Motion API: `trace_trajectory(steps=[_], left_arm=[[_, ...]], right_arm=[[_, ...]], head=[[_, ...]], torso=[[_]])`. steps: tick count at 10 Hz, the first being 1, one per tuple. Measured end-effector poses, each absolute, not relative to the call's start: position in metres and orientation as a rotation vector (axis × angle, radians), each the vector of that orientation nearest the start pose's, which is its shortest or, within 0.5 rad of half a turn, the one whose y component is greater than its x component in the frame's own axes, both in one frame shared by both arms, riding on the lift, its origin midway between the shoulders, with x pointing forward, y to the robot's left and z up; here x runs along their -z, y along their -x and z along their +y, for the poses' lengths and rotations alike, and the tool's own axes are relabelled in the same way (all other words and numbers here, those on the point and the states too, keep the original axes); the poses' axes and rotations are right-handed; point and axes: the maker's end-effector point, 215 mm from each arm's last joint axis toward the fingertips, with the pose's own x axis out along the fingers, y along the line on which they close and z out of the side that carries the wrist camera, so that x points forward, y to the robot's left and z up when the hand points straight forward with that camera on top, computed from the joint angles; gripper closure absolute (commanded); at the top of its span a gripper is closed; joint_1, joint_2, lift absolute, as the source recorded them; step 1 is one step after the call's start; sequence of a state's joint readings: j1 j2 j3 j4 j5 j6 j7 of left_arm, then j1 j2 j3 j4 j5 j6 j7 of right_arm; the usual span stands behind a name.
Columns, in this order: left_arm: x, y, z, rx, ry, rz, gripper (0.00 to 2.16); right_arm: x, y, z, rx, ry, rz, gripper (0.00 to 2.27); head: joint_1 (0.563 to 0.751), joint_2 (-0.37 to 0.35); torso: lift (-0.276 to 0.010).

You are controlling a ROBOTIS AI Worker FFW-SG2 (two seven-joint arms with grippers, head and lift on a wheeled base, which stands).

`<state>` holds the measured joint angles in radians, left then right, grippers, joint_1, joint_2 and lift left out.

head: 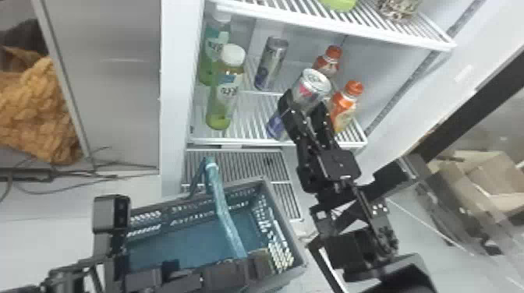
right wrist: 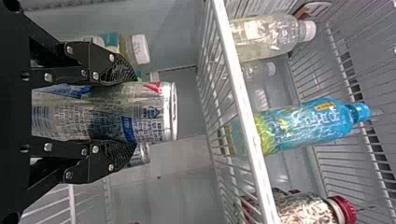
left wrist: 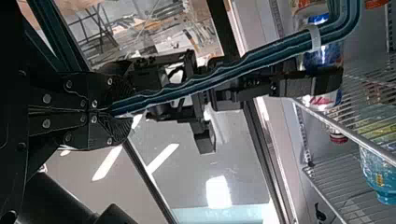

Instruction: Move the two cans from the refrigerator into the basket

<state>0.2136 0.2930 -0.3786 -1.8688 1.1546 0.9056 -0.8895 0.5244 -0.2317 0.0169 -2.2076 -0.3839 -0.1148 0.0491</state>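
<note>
One can (head: pixel 311 82) is clasped by the right gripper (head: pixel 306 104), fingers parted to its width, its top beyond their tips, the other can (head: pixel 271 62) standing farther back (the basket handle (head: pixel 224 206) is pinched by the left gripper (head: pixel 249 262)).

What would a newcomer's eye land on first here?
Probably the silver can, clasped in the right gripper at the refrigerator. Next might come the blue-green basket, lower down and to the left, its handle pinched by the left gripper. The two orange-capped bottles inside, to the can's right, also stand out.
</note>
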Motion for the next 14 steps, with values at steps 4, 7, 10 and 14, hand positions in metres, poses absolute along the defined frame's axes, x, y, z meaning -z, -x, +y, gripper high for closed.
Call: trace_trajectory(steps=[4, 7, 10, 14], left_arm=[[0.301, -0.232, -0.076, 1.560, 1.205, 0.694, 1.16], [0.300, -0.232, -0.076, 1.561, 1.206, 0.695, 1.16], [0.301, -0.231, -0.076, 1.561, 1.204, 0.697, 1.16], [0.301, -0.230, -0.076, 1.563, 1.206, 0.699, 1.16]], right_arm=[[0.223, -0.396, -0.204, -0.220, -0.243, -0.115, 0.86], [0.240, -0.379, -0.189, -0.259, -0.254, -0.019, 0.86], [0.264, -0.362, -0.167, -0.310, -0.269, 0.093, 0.86], [0.298, -0.350, -0.157, -0.331, -0.283, 0.233, 0.86]], head=[[0.695, -0.350], [0.695, -0.350], [0.695, -0.350], [0.695, -0.350]], torso=[[-0.276], [-0.276], [-0.276], [-0.276]])
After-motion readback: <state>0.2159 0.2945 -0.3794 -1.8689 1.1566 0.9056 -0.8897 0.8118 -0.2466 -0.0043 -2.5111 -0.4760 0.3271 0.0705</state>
